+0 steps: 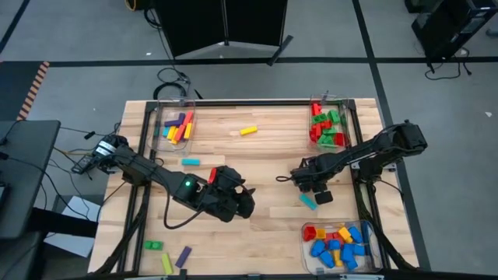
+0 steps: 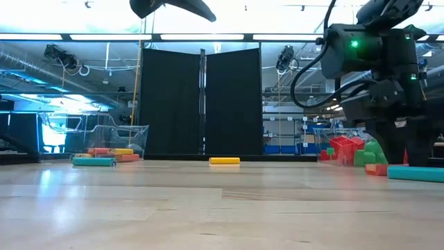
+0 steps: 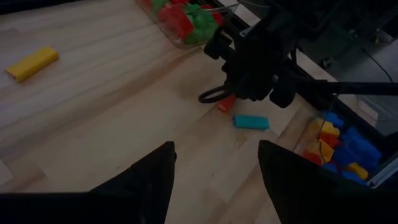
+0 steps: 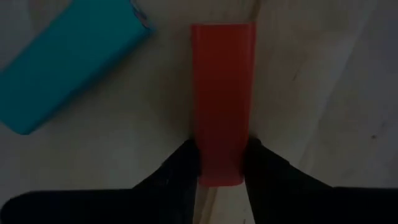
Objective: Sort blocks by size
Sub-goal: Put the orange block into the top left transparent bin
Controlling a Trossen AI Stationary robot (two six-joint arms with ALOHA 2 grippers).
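Note:
A red block (image 4: pixel 222 93) lies flat on the wooden table, with my right gripper (image 4: pixel 222 148) pointing down and shut on it at the right of the table's middle (image 1: pixel 313 185). A teal block (image 4: pixel 65 62) lies just beside it. My left gripper (image 3: pixel 214 152) hangs open above the table's middle (image 1: pixel 246 202), holding nothing and facing the right gripper (image 3: pixel 252 68). More blocks lie loose: a yellow one (image 1: pixel 248 131), a teal one (image 1: pixel 191 162), and green (image 1: pixel 153 245), yellow and purple ones at the near left. My right gripper pinches the red block's two long sides (image 4: pixel 198 155) between its two fingers, at one end of the block. The fingers (image 4: pixel 264 165) come from above, pointing down, and lie across the block. The block lies flat on the table.
Three clear bins stand on the table: one at the far left (image 1: pixel 179 126) with long bars, one at the far right (image 1: pixel 327 128) with red and green blocks, one at the near right (image 1: pixel 340 243) with blue, yellow and red blocks. A metal frame (image 1: pixel 249 102) runs round the table.

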